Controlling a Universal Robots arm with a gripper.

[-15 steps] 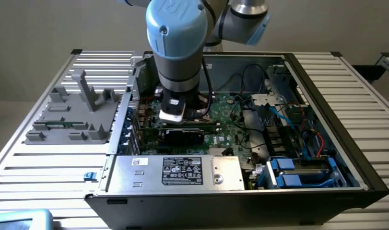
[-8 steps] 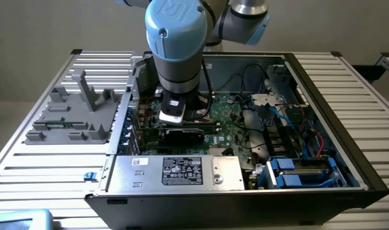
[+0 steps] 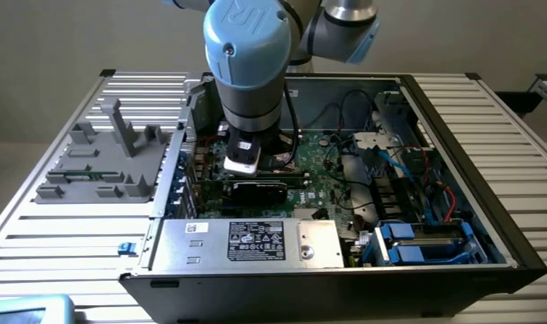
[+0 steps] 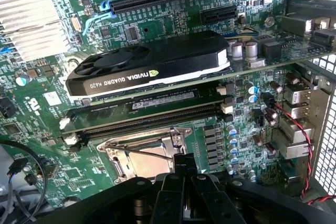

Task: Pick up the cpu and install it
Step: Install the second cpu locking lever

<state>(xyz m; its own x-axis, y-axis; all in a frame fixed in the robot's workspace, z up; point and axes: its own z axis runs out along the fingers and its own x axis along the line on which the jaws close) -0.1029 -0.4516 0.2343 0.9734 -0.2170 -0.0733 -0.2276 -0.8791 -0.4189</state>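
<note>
While its claw is pressed together with nothing clearly pinched between the tips, the gripper (image 4: 184, 162) hangs just above the near edge of the socket (image 4: 143, 157), low inside the open computer case (image 3: 489, 223). What appears to be the cpu (image 4: 140, 167) is a pale, flat square lying within the socket's metal frame, though whether it is the chip or the bare socket bed cannot be told for sure. Just beyond the socket run the memory slots (image 4: 142, 116), and beyond them stands the black graphics card (image 4: 149, 64). In the exterior view the arm's gripper (image 3: 253, 172) sits over the green motherboard (image 3: 323, 172), with a grey parts fixture (image 3: 102, 162) on the slatted table (image 3: 48, 250) to the exterior view's left.

The risk, as judged from here, is a chip sitting slightly askew. Downward pressure from the closed tips could then bend socket pins or scrape the frame, and the thin latch bar (image 4: 149, 153) crossing the opening could foul the fingers.

The gripper body cuts off the socket's near side, and the arm hides the socket in the exterior view.
</note>
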